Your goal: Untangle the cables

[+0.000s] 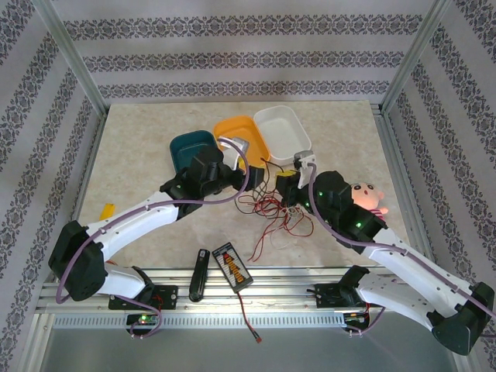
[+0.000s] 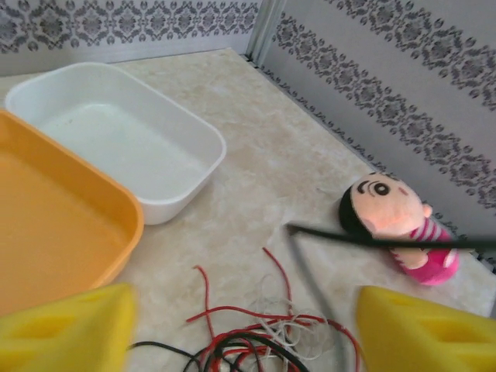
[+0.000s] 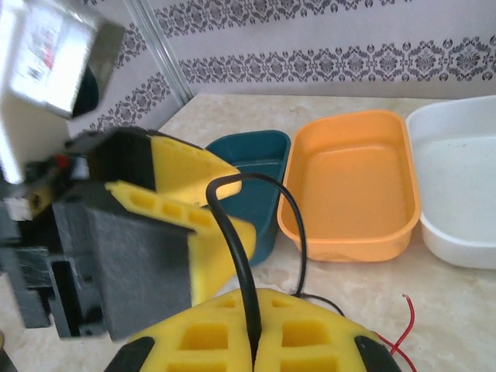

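Between the wide-spread yellow fingers (image 2: pixel 66 329) of the left pincer (image 2: pixel 244 335), just beneath it, lie the cables (image 2: pixel 256 345): red, black and whitish strands heaped in a loose knot on the table (image 2: pixel 263 170). That pincer is released and grasps nothing. Ahead of it and to its left sits the orange tray (image 2: pixel 54 225), with the white tray (image 2: pixel 116 139) beyond, close side by side. The insides of both are bare. Ahead to its right a plush doll (image 2: pixel 395 225) lies on the table.

The right pincer (image 3: pixel 252 329) is clenched on the black cable (image 3: pixel 242 291), which rises from between its yellow pads (image 3: pixel 329 314) and arches forward and down again. Just to its left stands the left pincer. Ahead of the right pincer three trays run in a row. The teal tray (image 3: pixel 256 167) is furthest left, partly hidden behind the left pincer, then comes the orange, then the white at the far right. What shows of the teal tray's inside is bare.
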Available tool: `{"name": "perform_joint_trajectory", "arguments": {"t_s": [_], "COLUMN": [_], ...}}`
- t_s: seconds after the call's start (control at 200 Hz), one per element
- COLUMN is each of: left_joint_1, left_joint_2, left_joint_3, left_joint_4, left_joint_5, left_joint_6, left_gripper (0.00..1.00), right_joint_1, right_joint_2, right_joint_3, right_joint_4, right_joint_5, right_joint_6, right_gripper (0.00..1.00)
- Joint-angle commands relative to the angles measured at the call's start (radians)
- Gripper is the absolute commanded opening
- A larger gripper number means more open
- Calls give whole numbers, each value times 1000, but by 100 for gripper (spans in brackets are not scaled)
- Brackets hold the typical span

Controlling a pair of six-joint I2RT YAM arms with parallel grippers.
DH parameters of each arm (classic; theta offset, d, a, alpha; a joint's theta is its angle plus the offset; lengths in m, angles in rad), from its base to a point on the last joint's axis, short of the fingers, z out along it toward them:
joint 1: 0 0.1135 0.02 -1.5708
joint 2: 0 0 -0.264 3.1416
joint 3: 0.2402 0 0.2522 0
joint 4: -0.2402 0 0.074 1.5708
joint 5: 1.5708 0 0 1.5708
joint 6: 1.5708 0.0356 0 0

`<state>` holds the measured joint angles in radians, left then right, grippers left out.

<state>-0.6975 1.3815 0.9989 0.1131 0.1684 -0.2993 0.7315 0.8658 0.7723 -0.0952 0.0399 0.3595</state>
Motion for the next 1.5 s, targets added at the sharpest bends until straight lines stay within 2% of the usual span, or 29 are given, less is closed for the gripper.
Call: {"name": "perform_joint_trajectory", "arguments": {"t_s": [0.0, 0.04, 0.31, 0.405, 0.595, 0.64, 0.829, 0.874, 1.054, 1.264, 1.324, 1.494], "left_joint_1": [13, 13, 18, 21, 26, 26, 30, 30, 30, 31, 32, 32], "left_joint_2": [-43, -53, -60, -28, 60, 88, 222, 243, 292, 295, 298, 297], "left_joint_3": [-46, -66, -207, -259, -336, -334, -265, -252, -212, -232, -238, -264], "left_joint_4": [57, 63, 124, 198, 388, 411, 439, 456, 463, 449, 442, 451], "left_joint_5": [-52, -65, -188, -155, 43, 47, 41, 51, 67, 43, 44, 56], "left_joint_6": [-23, -25, -53, 11, 226, 240, 226, 214, 167, 156, 152, 140], "left_gripper": [93, 100, 99, 99, 99, 100, 91, 84, 43, 14, 2, 0], "right_joint_1": [13, 13, 13, 13, 13, 13, 13, 13, 14, 8, 7, 3], "right_joint_2": [-15, -15, -4, -10, -7, -5, -8, -12, -38, -66, -71, -89], "right_joint_3": [54, 74, 212, 222, 226, 228, 248, 256, 279, 344, 369, 412], "right_joint_4": [-28, -40, -107, -105, -103, -105, -119, -128, -171, -252, -272, -334], "right_joint_5": [44, 49, 22, 33, 21, 18, 15, 18, 82, 269, 320, 468], "right_joint_6": [-8, -11, -49, -48, -34, -32, -29, -32, -53, -109, -128, -140], "right_gripper": [0, 0, 0, 0, 0, 0, 0, 0, 0, 0, 0, 0]}}
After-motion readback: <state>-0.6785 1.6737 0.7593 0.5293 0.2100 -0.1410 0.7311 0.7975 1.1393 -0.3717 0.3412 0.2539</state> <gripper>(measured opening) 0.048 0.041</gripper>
